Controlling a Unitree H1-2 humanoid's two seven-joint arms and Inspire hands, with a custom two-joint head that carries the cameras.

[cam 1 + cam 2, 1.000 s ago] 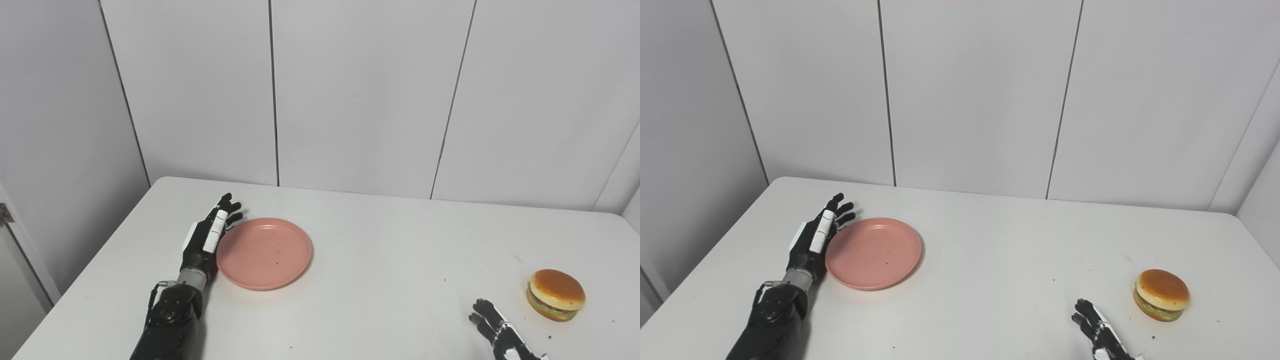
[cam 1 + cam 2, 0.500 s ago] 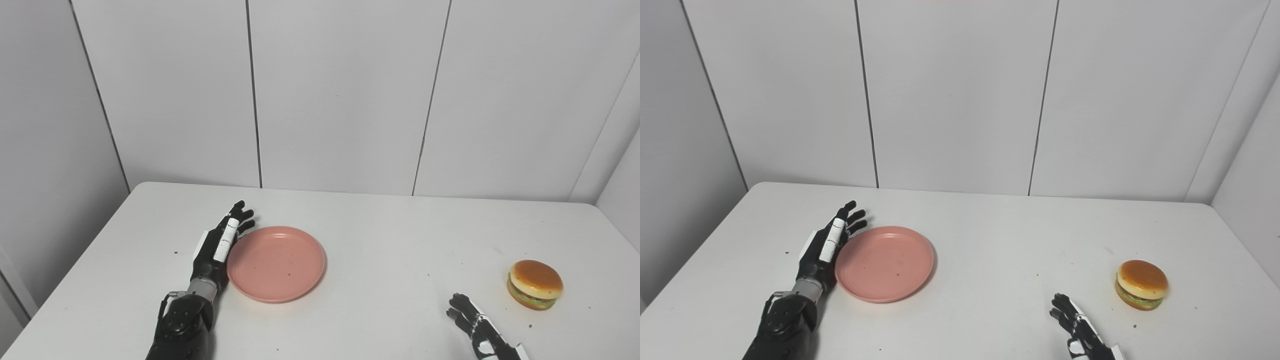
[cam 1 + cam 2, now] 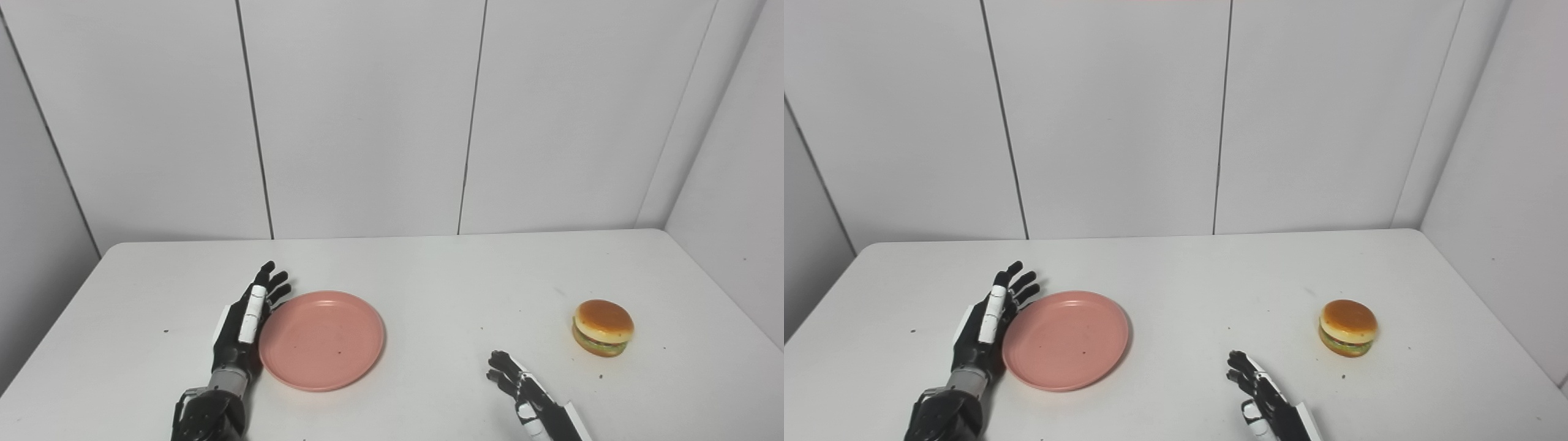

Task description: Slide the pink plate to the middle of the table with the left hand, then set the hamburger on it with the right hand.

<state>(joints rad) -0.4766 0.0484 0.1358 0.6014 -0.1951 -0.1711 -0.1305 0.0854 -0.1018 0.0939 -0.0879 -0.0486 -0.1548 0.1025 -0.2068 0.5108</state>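
Pink round plastic plate is sitting left of centre on the white desk, left hand pushing it to the right, open, fingers against its rim. Right hand is moving left, open, toy hamburger sitting well apart.

The pink plate is round and shallow with a low raised rim, lying flat and right side up on the table's left half, a few dark specks on its surface. The hamburger sits upright well to its right, with a tan domed bun over green and dark layers.
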